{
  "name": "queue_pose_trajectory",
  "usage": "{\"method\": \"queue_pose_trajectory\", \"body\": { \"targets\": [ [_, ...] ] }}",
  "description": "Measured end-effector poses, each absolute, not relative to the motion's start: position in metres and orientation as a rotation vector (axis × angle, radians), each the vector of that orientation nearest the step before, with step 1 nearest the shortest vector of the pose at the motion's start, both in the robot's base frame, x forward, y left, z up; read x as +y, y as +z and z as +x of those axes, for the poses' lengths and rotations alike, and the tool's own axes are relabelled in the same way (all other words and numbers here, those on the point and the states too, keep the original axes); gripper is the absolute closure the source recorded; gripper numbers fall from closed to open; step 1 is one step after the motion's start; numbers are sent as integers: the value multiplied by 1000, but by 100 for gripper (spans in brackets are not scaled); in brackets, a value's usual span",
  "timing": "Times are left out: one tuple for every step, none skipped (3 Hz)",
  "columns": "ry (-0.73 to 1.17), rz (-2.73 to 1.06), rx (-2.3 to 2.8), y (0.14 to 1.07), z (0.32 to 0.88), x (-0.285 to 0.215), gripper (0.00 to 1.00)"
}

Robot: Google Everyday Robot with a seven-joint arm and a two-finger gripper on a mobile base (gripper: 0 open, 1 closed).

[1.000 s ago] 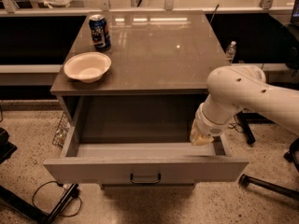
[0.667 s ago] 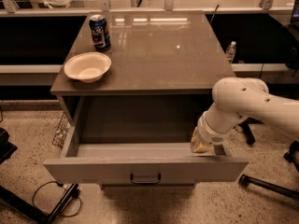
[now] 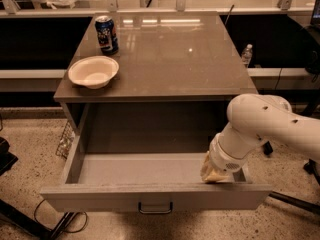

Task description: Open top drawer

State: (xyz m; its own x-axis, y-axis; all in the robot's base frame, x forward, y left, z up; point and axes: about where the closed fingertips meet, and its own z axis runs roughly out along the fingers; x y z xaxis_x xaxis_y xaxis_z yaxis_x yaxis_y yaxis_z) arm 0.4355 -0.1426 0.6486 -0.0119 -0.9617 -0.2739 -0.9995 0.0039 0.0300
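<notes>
The top drawer [image 3: 150, 196] stands pulled far out of the grey cabinet, its deep grey box empty and its small dark handle [image 3: 155, 208] centred on the flat front. My white arm reaches in from the right. The gripper [image 3: 216, 174] sits at the drawer's right front corner, just above the top edge of the front panel; its fingertips show below and left of the wrist.
On the cabinet top [image 3: 170, 49] a blue soda can [image 3: 106, 34] stands at the back left, with a white bowl [image 3: 93, 72] in front of it. A water bottle [image 3: 247, 54] stands to the cabinet's right. Dark cables and stands lie on the speckled floor at both sides.
The arm and gripper have drifted a little right and down toward the drawer's front right corner. The drawer is open further than before.
</notes>
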Motion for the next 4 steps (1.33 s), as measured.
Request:
{"method": "queue_pose_trajectory", "body": {
  "targets": [
    [346, -2105, 2106, 662, 413, -137, 100],
    [342, -2108, 2104, 663, 413, -137, 74],
    [340, -2109, 2104, 664, 412, -137, 51],
    [338, -2111, 2103, 664, 412, -137, 28]
  ]
}}
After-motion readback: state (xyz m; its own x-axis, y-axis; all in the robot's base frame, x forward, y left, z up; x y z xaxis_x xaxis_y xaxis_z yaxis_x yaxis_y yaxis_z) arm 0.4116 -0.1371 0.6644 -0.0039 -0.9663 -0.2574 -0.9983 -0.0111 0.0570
